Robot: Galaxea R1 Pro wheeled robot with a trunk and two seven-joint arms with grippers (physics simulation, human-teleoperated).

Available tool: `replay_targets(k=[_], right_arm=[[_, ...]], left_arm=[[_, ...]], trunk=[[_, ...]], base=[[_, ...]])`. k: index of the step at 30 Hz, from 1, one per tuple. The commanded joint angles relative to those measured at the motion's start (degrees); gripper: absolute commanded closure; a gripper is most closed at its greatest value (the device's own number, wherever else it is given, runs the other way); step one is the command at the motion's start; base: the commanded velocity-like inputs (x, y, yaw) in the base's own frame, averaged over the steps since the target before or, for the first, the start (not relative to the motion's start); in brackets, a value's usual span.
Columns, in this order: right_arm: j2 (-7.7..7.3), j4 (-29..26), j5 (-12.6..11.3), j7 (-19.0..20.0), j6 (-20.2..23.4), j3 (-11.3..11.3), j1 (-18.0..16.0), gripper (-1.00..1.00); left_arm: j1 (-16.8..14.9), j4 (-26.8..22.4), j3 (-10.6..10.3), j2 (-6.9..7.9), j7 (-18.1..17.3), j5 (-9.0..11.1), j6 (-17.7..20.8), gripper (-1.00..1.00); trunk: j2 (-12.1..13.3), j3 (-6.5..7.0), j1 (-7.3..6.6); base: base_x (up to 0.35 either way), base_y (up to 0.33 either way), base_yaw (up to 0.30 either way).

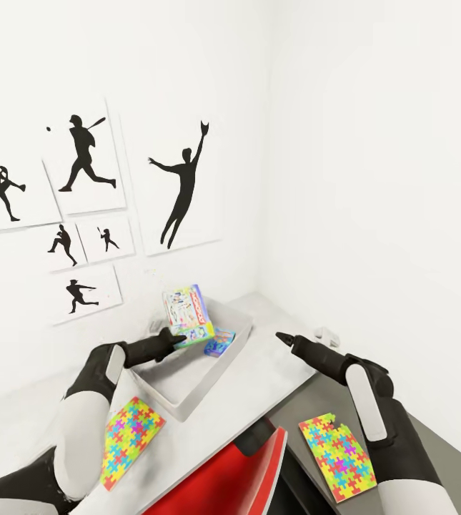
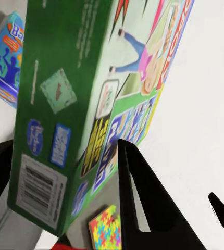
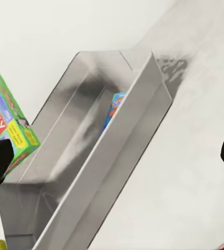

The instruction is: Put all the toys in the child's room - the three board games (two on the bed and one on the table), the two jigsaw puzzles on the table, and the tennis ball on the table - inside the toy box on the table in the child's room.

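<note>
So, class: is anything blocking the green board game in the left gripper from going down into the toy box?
Nothing visible: the green board game, held upright by the left gripper, hangs over the toy box, whose near end looks empty. A blue board game lies at the far end.

Green busy-print board game [image 1: 188, 315], grey toy box [image 1: 187, 400], multicolour jigsaw puzzles [image 1: 131, 440].

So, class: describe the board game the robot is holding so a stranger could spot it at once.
Find the grey toy box on the white table. Above it, the left gripper holds a green-edged board game upright; the smaller blue box lies inside.
</note>
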Motion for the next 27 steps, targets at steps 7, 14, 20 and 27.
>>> replay_targets(k=[7,14,20,27], right_arm=[[1.46,1.06,0.36,0.52,-0.28,-0.15,-0.06,-1.00],[1.31,2.21,-0.08,0.52,-0.49,-0.07,-0.06,-1.00],[1.26,2.33,-0.12,0.52,-0.53,-0.05,-0.06,-1.00],[1.29,2.34,-0.12,0.52,-0.55,-0.05,-0.06,-1.00]], left_arm=[[-0.28,2.18,2.31,-0.69,2.42,-0.98,-0.59,1.00],[-0.52,2.62,1.82,1.19,4.45,-0.65,1.35,-1.00],[-0.54,2.64,2.05,1.62,6.40,0.02,3.15,-1.00],[-0.55,2.64,2.11,1.70,8.65,0.17,5.38,-1.00]], trunk=[[-0.16,-0.14,0.04],[-0.16,-0.14,0.04],[-0.16,-0.14,0.04],[-0.16,-0.14,0.04]], base=[[0.000,0.000,0.000],[0.000,0.000,0.000],[0.000,0.000,0.000],[0.000,0.000,0.000]])
